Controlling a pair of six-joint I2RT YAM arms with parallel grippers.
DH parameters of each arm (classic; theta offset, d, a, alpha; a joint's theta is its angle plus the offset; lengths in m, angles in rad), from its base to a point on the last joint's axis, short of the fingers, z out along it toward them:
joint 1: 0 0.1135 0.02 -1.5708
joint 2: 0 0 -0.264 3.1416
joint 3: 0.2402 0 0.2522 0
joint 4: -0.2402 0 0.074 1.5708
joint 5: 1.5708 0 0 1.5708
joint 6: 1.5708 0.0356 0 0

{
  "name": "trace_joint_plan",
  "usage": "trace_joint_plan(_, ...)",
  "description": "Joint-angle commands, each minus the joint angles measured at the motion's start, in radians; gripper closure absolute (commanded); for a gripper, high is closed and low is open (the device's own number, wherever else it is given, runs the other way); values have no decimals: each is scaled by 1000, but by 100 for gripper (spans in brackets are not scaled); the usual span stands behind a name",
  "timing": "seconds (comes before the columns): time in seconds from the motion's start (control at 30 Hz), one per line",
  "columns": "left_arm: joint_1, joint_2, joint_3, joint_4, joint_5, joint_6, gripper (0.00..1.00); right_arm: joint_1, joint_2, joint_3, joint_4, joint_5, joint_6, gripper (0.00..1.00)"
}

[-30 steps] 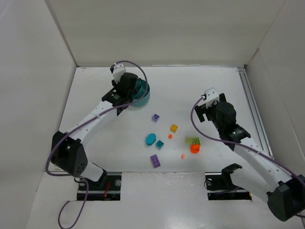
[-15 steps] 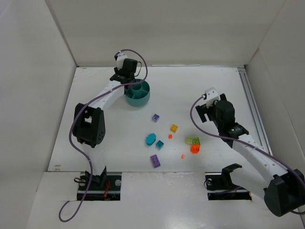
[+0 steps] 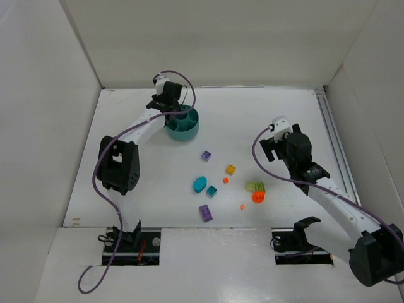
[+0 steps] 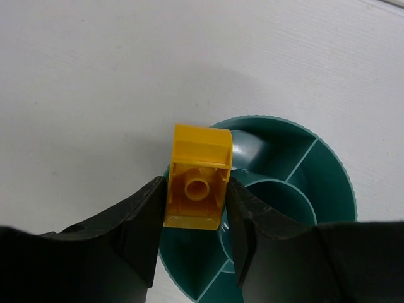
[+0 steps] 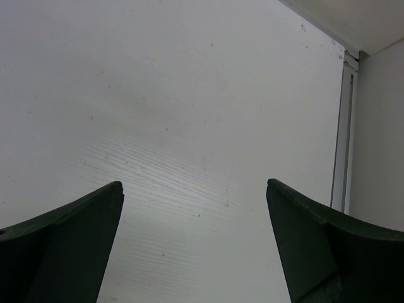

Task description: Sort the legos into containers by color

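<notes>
1. Yellow brick (image 4: pixel 197 184): pinched by its two flanks in the left gripper (image 4: pixel 196 211), hollow underside turned to the wrist camera, long side running out along the fingers.
2. Hangs over the outer edge of the teal dish (image 4: pixel 331 189), above a wedge section (image 4: pixel 249 146) just beside the centre cup (image 4: pixel 278 199). Seems to overhang the rim partly, toward the bare surface outside.
3. Probably calls for a slight shift inward, toward the cup, before letting go. Otherwise risks clipping the rim and tumbling out.
4. Stands toward the back of the table (image 3: pixel 265 113), a little left of centre, with open room on the right side of the dish for moving.
5. Right gripper (image 5: pixel 194 189): spread wide, grasping nothing, above bare table. Lies nearer than the left to the loose legos (image 3: pixel 231 169) in mid-table, so likely suits the next pick better.
</notes>
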Motion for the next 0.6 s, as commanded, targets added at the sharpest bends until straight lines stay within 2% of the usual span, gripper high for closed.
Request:
trace_joint_plan(0.0, 5, -68, -12, -9, 12, -22, 61, -5, -5, 26, 25, 0, -1, 1)
trace_joint_plan(0.17, 5, -108, -24, -9, 22, -22, 37, -5, -34, 17, 25, -9, -1, 0)
trace_joint_plan(0.3, 5, -148, -45, -9, 40, -22, 33, -5, -54, 17, 25, -18, -1, 0)
trace_joint_plan(0.4, 5, -196, -79, -9, 54, -22, 26, -5, -54, 7, 25, -72, -1, 0)
trace_joint_plan(0.43, 5, -212, -94, 0, 63, -22, 22, -5, -54, 7, 25, -110, -1, 0)
trace_joint_plan(0.5, 5, -275, -152, 9, 81, -22, 0, -5, -20, 29, 16, -153, -1, 0)
trace_joint_plan(0.57, 5, -352, -229, 34, 115, -33, 0, 16, 3, 42, 5, -205, -1, 0)
